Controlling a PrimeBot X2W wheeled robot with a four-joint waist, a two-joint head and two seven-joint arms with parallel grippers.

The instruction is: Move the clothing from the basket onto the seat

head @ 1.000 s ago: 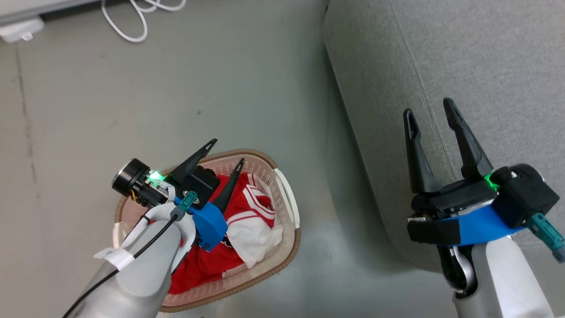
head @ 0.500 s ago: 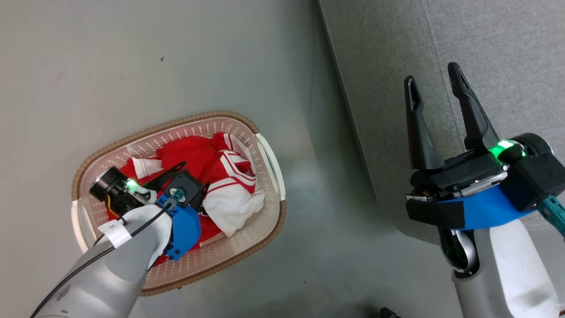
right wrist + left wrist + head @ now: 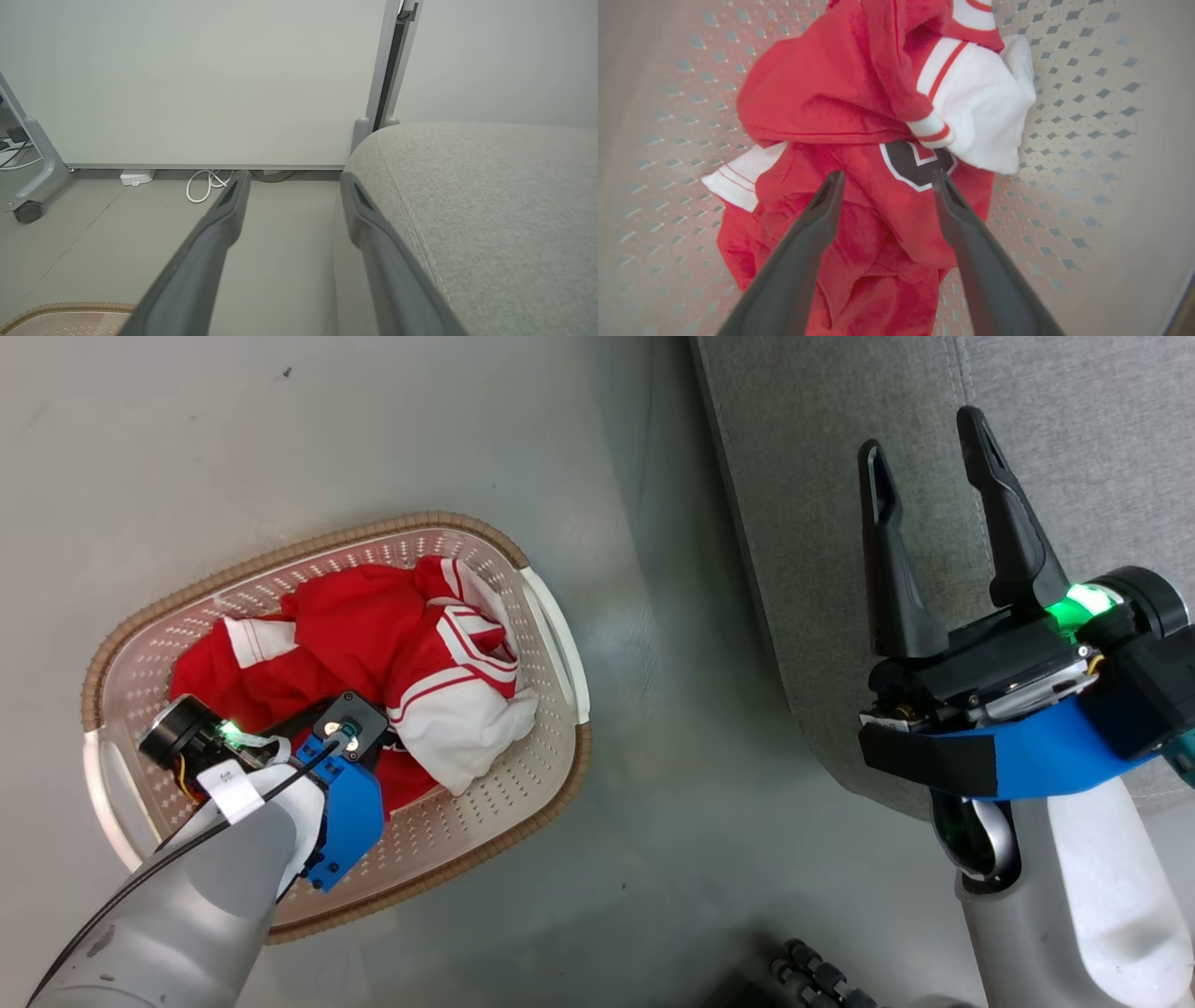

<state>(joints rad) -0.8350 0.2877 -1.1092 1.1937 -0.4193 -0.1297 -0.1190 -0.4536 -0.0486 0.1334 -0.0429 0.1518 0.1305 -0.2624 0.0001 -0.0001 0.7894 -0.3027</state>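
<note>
Left gripper (image 3: pixel 887 183), dark tapered fingers spread apart, tips over crumpled soft red-and-white clothing (image 3: pixel 831 93) inside oval perforated cream basket (image 3: pixel 1087 116); right gripper (image 3: pixel 922 434) likewise released, over grey fabric seat (image 3: pixel 1102 420).

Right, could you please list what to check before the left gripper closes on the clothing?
1. Left gripper open: ok, fingers spread.
2. Tips over the clothing: ok, straddling red fabric.
3. Tips touching fabric: cannot tell.
4. Clothing inside the basket: ok.
5. Right gripper open, away from the basket, near the seat: ok.
</note>
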